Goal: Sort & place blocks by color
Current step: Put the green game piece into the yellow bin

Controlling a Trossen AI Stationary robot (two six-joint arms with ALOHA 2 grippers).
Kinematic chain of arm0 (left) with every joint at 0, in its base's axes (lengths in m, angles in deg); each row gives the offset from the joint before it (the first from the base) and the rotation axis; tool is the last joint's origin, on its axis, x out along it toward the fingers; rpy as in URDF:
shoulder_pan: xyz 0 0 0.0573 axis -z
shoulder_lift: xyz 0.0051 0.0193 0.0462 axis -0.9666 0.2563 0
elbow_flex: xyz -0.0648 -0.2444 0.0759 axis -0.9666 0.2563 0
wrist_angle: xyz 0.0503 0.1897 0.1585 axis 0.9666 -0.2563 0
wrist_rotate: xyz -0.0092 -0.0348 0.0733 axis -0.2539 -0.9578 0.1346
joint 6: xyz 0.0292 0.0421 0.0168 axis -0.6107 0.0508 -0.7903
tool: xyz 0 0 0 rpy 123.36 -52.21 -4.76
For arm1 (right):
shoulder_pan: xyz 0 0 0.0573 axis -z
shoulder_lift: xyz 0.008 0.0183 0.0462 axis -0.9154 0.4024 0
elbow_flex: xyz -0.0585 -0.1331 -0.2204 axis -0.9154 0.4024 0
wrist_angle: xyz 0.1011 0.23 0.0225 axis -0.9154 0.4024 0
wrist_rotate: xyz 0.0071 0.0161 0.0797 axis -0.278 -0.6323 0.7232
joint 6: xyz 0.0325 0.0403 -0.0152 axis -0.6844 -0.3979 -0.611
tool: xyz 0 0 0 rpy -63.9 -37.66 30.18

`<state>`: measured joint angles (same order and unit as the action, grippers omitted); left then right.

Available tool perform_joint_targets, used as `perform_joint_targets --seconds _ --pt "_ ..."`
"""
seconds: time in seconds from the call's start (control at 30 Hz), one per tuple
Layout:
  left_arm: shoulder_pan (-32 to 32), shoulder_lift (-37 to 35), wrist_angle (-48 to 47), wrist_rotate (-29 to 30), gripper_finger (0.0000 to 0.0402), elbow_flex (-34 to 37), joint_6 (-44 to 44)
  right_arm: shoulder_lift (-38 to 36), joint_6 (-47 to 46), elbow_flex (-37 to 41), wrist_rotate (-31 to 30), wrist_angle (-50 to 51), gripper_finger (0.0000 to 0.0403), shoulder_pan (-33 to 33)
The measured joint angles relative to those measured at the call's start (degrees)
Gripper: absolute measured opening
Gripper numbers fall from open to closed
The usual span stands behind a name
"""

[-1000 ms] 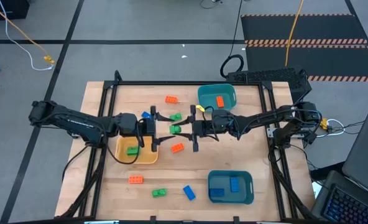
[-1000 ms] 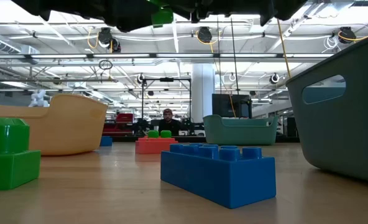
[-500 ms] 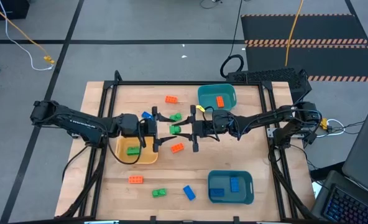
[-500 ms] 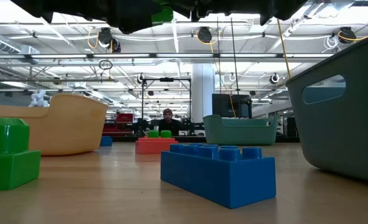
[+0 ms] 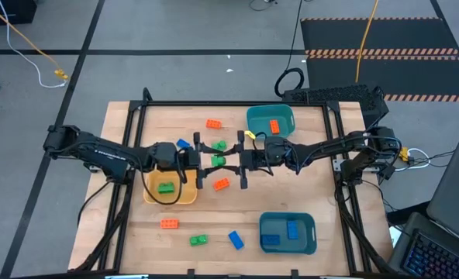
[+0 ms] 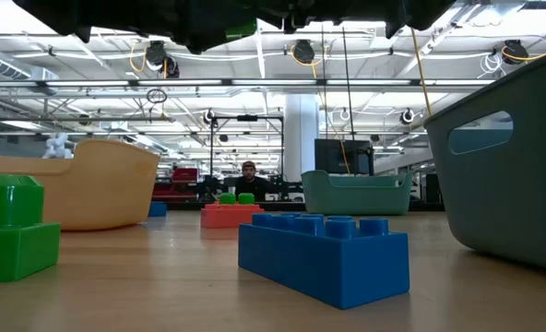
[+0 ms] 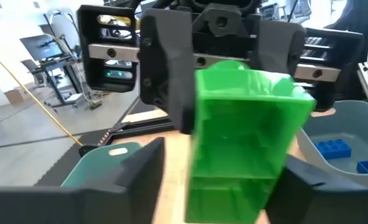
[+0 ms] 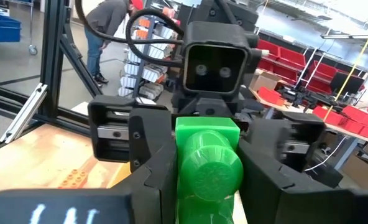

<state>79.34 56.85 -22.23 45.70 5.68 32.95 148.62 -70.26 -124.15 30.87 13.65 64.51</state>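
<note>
- Wooden worktop (image 5: 237, 209) ringed by a dark frame, set in a big workshop hall; a person (image 6: 247, 171) far off behind it in the low view.
- Held in the air above mid-worktop: one green block (image 5: 218, 160), between the two grippers, clear of the wood.
- Judged light, hard and stiff, with smooth sides that could slip; best pinched across two flat opposite sides, not over the studs.
- Right gripper (image 5: 228, 161) closed on that block.
- Left gripper (image 5: 208, 163) facing it, fingers parted to either side of the block's free end, seemingly not clamped.
- Just below the left gripper: yellow tray (image 5: 184, 195) with another green piece (image 5: 166, 187) inside, the likely home for this one.
- Farther out: two teal trays (image 5: 253, 116) (image 5: 311, 232), and loose orange, green and blue blocks scattered on the wood.
</note>
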Motion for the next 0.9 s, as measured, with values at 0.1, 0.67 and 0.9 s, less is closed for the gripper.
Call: perform_joint_targets --seconds 0.1,0.67,0.9 --pt "-0.04 -0.07 0.0 -0.19 0.0145 0.0 -1.28 0.0 -0.11 -0.04 -0.24 -0.09 0.0122 0.08" --pt "-0.06 -7.81 -12.57 7.31 0.0134 0.0 -1.61 0.0 0.24 -0.08 -4.83 4.37 0.0235 0.31" --pt "-0.15 -18.24 -28.34 7.94 0.0134 -0.02 3.41 0.04 1.5 -0.04 -14.03 5.95 0.0269 0.22"
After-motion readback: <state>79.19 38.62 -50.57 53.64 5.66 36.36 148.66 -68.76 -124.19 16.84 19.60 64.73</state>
